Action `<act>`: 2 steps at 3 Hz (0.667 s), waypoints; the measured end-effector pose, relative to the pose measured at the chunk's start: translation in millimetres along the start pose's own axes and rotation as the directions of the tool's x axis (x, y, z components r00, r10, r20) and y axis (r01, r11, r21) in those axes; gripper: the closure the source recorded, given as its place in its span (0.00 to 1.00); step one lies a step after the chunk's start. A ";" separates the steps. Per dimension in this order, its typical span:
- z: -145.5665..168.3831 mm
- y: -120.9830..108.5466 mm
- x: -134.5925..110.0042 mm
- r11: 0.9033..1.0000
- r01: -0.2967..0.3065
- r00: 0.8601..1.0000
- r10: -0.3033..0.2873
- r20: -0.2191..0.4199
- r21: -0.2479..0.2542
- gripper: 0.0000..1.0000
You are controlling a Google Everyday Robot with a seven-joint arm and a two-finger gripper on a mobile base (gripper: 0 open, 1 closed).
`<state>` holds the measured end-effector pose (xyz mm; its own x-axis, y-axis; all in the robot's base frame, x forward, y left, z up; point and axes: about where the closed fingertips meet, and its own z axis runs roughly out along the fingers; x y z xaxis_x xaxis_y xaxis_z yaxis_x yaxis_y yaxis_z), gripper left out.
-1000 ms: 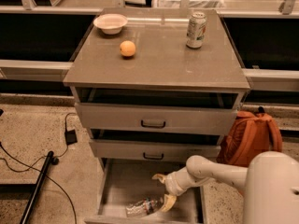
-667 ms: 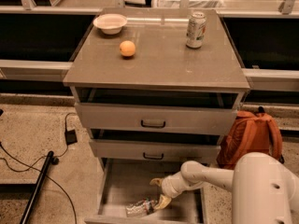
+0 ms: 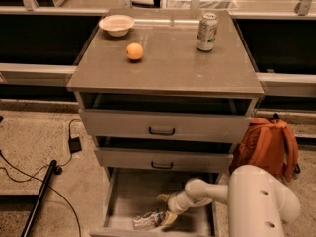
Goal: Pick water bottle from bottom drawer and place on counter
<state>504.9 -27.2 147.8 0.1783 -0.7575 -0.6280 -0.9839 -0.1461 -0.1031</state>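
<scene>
1. Nearest to me, at the lower right, is the bulky white arm [image 3: 259,201]. It reaches left and down into the open bottom drawer [image 3: 126,194].
2. The gripper [image 3: 167,208] sits low inside that drawer, near its middle. Its two tan fingers [image 3: 163,197] look spread apart, one toward the far side and one toward the near side, and they are clamped on nothing.
3. The water bottle [image 3: 147,220] lies on its side on the drawer floor near the front edge. Its long axis runs left to right.
4. The relation that matters: the water bottle lies left of the gripper and slightly nearer. Its right end is just beside the near finger, possibly touching it. It is not yet squarely between the fingers, so I judge I need to shift the gripper left and nearer before closing across the narrow body.
5. Above, the two upper drawers [image 3: 163,127] stand partly pulled out and overhang the work, so I would lift out toward me.
6. An orange backpack [image 3: 269,144] leans right of the cabinet.
7. Farther back, the counter [image 3: 168,70] carries an orange [image 3: 135,51], a bowl [image 3: 116,24] and a can [image 3: 207,31]. Its near middle has open surface to take the water bottle.
</scene>
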 end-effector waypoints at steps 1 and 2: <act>34.2 7.0 15.2 0.999 0.017 1.000 -0.017 -0.002 -0.049 0.44; 41.2 6.6 14.5 0.998 0.020 0.999 -0.019 0.027 -0.060 0.67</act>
<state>500.5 -12.9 106.3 0.1961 -0.7375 -0.6463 -0.9775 -0.1993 -0.0693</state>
